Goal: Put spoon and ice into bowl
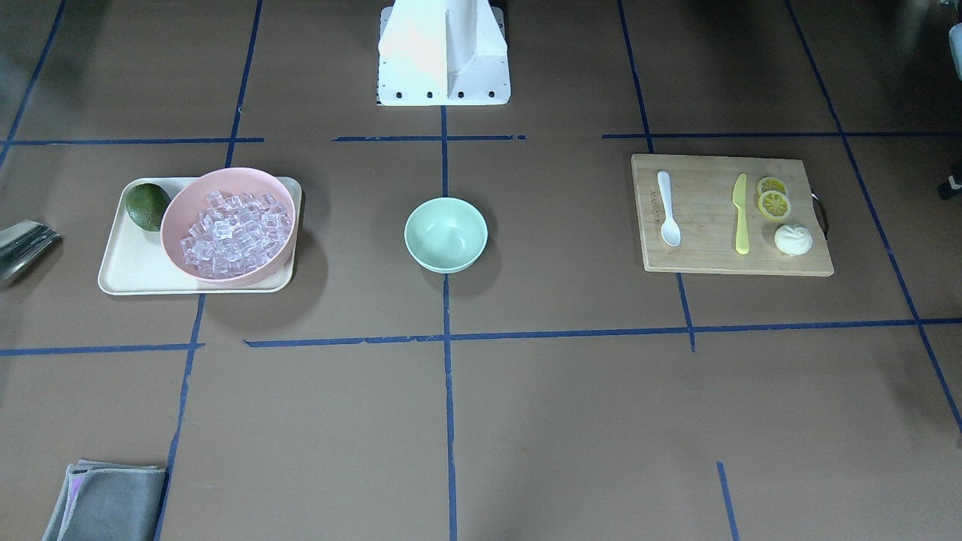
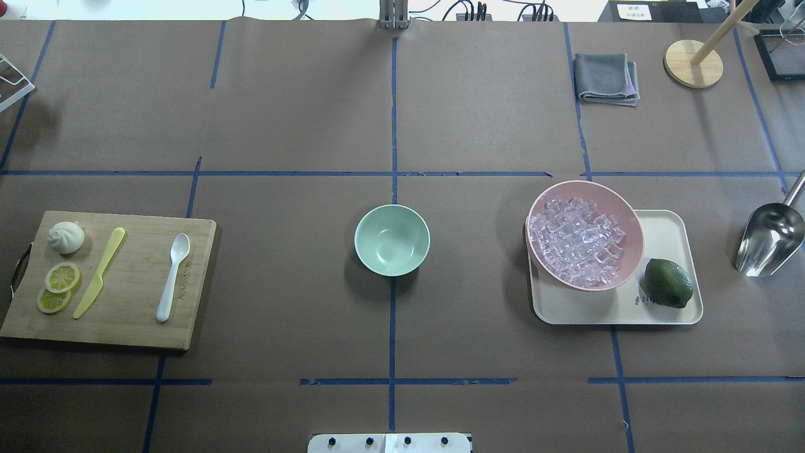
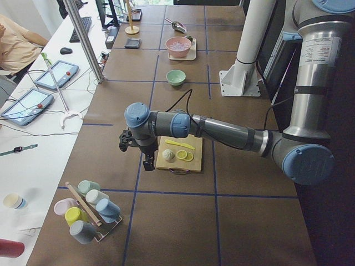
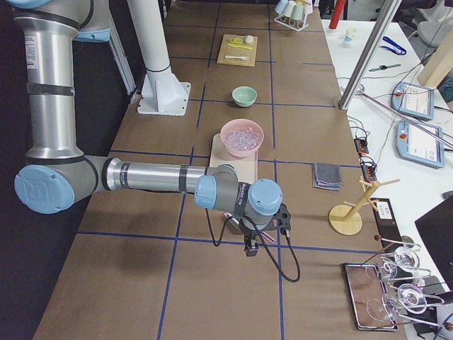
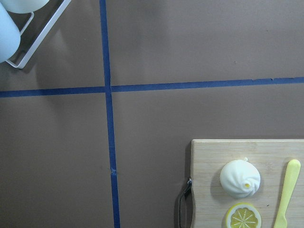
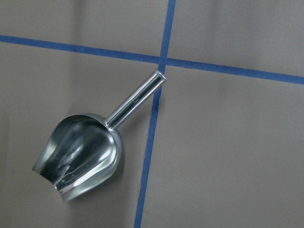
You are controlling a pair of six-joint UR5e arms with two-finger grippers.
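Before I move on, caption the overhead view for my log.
Empty mint-green bowl at centre; white spoon on the cutting board at left; ice heaped in the pink bowl at right.

- Brown desk (image 5: 190,47), seen straight down.
- Blue tape (image 5: 109,142): one vertical strip left of centre, one horizontal strip crossing it in the upper half.
- Wooden board (image 5: 209,156) at lower right, cut off by the frame edges.
- Metal handle (image 5: 183,204) on the board's left edge.
- White bun (image 5: 240,179) on the board.
- Lemon slice (image 5: 243,216) just below the bun.
- Yellow knife (image 5: 287,190) right of the bun, partly out of frame.
- White wire rack (image 5: 40,35) in the top left corner, with a pale cup (image 5: 7,33) in it.
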